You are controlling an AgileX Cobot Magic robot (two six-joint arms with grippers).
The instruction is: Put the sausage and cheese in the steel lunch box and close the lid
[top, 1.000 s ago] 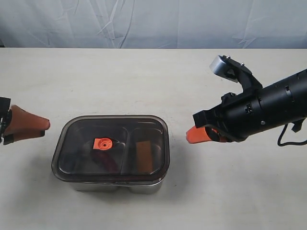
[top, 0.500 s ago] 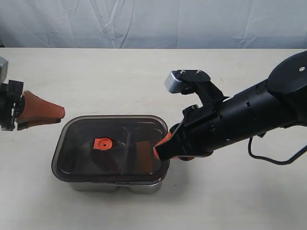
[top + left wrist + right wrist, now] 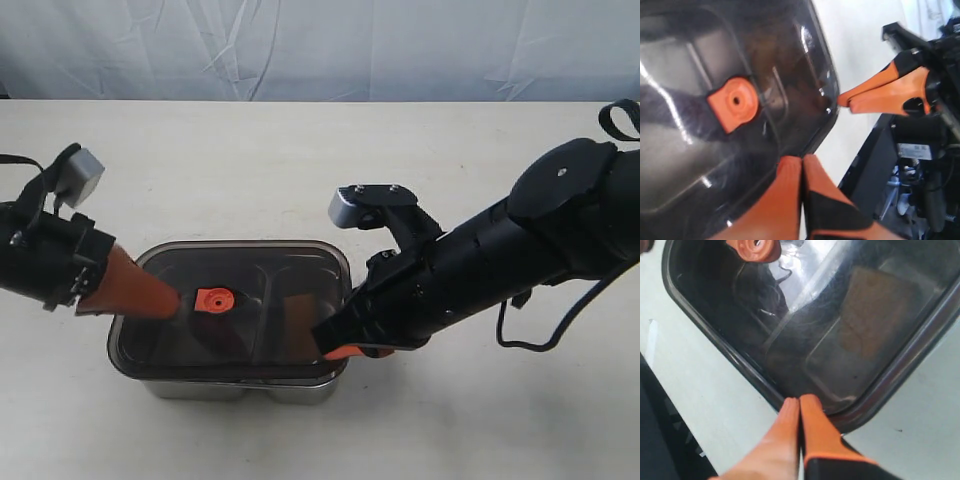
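Smoky lid (image 3: 240, 275) sits on steel lunch box (image 3: 240, 388). L gripper (image 3: 172, 299) clenched, empty, tips over lid just short of orange tab (image 3: 212, 300). R gripper (image 3: 335, 350) clenched, empty, tips at lid rim; cheese (image 3: 298, 325) under lid just ahead of it.

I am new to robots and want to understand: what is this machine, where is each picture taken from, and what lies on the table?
It is a robot with two arms, each ending in an orange gripper. The wide picture comes from a camera off the arms; the two close ones from wrist cameras. On the table stands the steel lunch box, covered by its see-through lid with an orange tab. The cheese shows dimly through it. The left gripper and the right gripper are both shut, holding nothing, tips at the lid's two ends.
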